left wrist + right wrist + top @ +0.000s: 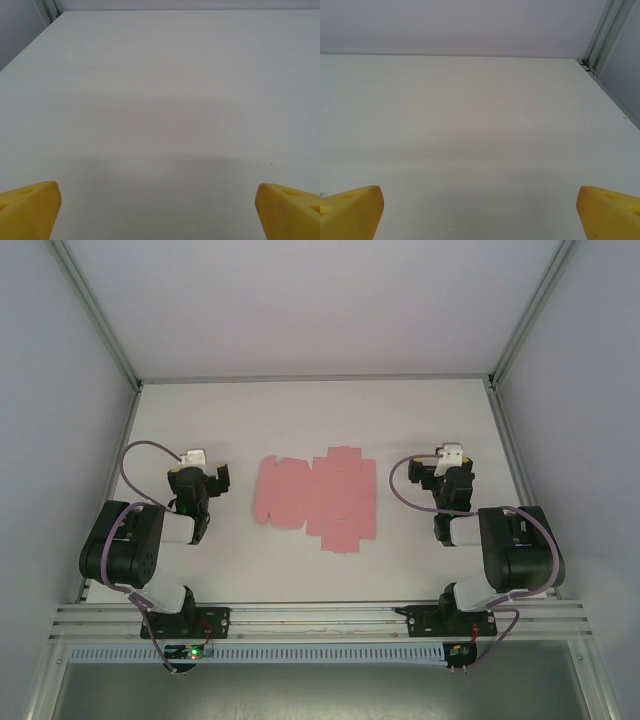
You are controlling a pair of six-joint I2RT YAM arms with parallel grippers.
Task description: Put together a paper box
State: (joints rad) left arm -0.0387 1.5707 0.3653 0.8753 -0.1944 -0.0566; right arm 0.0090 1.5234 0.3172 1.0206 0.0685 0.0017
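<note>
The paper box (318, 497) lies in the middle of the white table as a flat pink die-cut sheet with flaps spread out. My left gripper (200, 480) rests to its left, well apart from it, and my right gripper (447, 473) rests to its right, also apart. In the left wrist view the yellow fingertips (30, 207) stand wide at the frame's corners over bare table, so the left gripper (160, 210) is open and holds nothing. The right gripper (480, 210) is likewise open, its yellow fingertips (352, 210) far apart over bare table.
The table (320, 410) is walled by white panels at the back and both sides, with aluminium posts (602, 30) in the corners. A rail (320, 620) carrying both arm bases runs along the near edge. Cables loop from each arm.
</note>
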